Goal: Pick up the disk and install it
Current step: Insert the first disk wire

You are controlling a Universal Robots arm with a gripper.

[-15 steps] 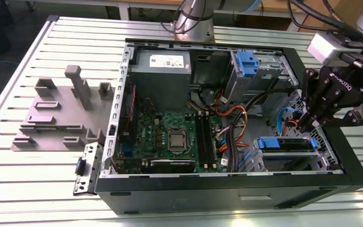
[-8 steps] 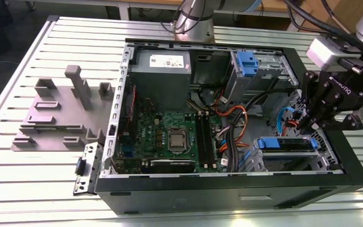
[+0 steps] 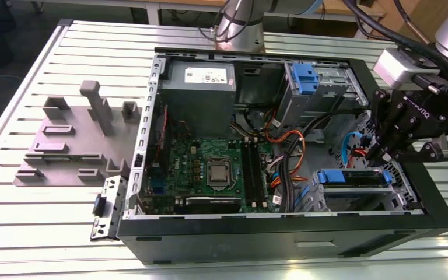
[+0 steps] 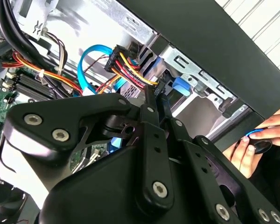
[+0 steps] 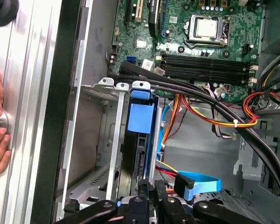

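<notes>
The disk (image 3: 354,178) sits edge-up in the lower drive bay at the exterior view's right end of the open computer case (image 3: 286,233), its blue rail on top. In the first wrist view the disk (image 5: 136,161) stands between the bay's metal walls, with its blue rail tab (image 5: 141,116) at one end. My gripper (image 3: 381,156) hangs just above the disk's cable end, fingers slightly open with nothing between them. In the second wrist view the gripper (image 4: 157,95) points at a blue tab (image 4: 179,85). In the first wrist view the gripper (image 5: 151,192) is over the disk's end.
Orange, red and blue cables (image 3: 286,146) run between the motherboard (image 3: 208,169) and the bays. A tall blue clip (image 3: 305,79) sits in the upper bay. A grey fixture block (image 3: 72,140) stands on the slatted table. A person's hand (image 4: 245,149) rests outside the case wall.
</notes>
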